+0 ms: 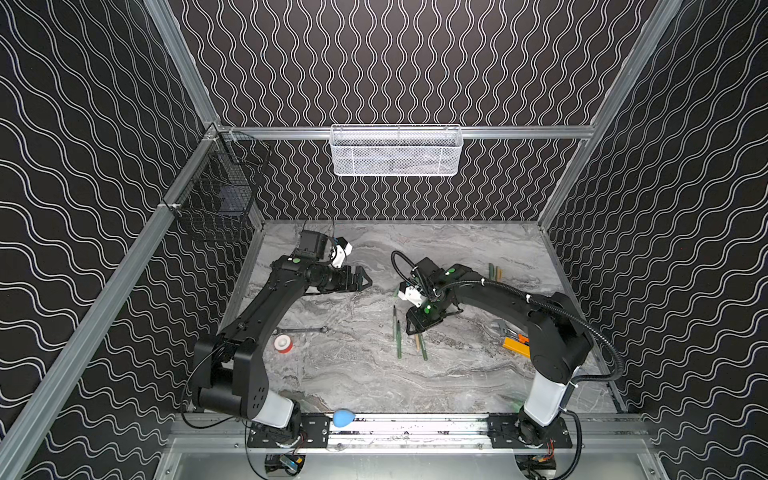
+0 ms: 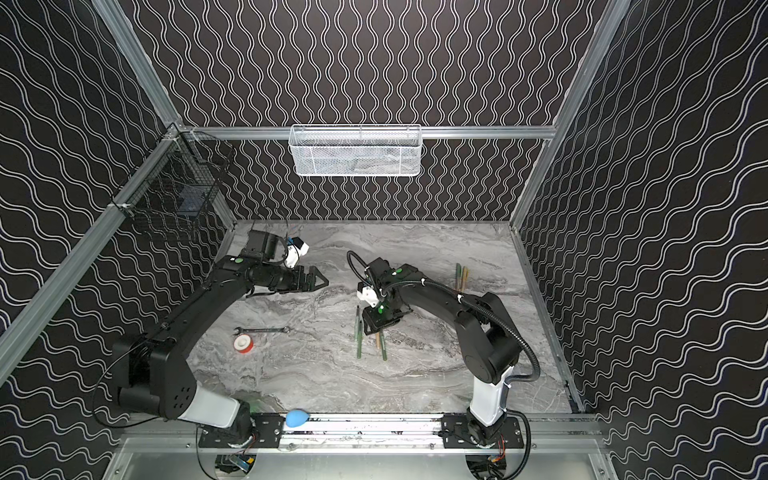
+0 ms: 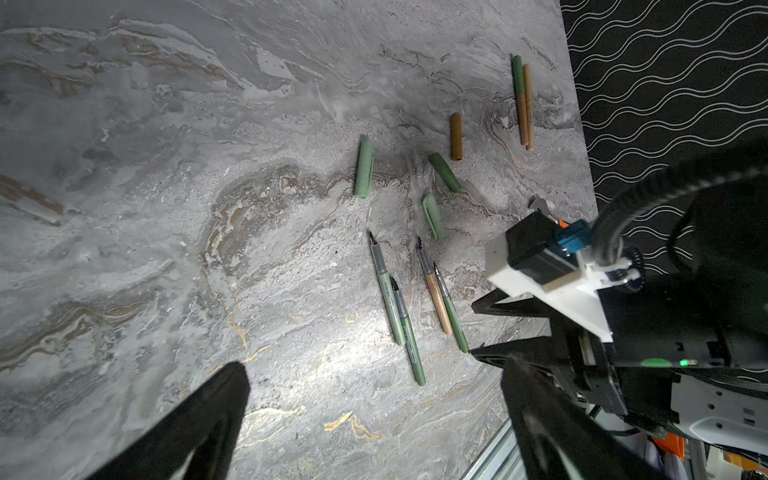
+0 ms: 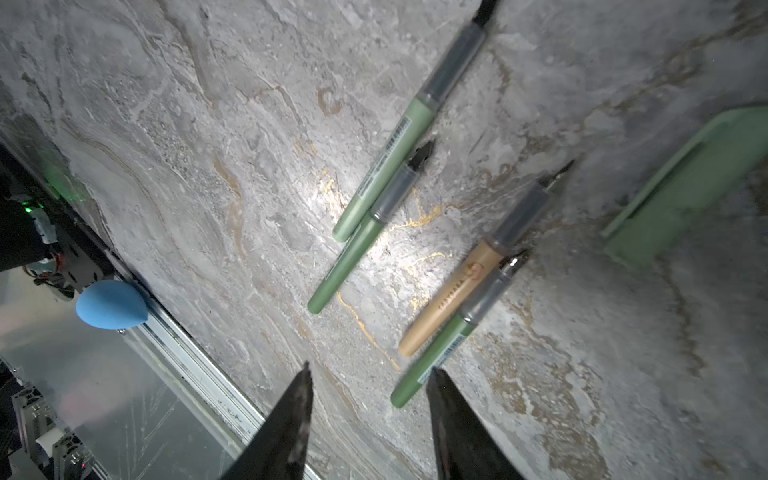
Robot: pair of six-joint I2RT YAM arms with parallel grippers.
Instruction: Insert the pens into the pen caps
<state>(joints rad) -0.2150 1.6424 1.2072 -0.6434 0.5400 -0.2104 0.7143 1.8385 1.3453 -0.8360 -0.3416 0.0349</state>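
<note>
**Right gripper lines up on one pen of a pair**

The right gripper (image 4: 370, 370) hangs part-open and empty. The left gripper (image 3: 374, 370), off to the left, is spread wide and also empty. Best to straddle a single barrel squarely (the pens (image 1: 399, 343) lie in touching pairs). A dark green pen (image 4: 436, 349) has its tail just inside one fingertip (image 4: 444, 399) and touches the tan pen (image 4: 453, 291). The pen caps (image 3: 364, 168) lie loose just beyond, on the far side.
</note>
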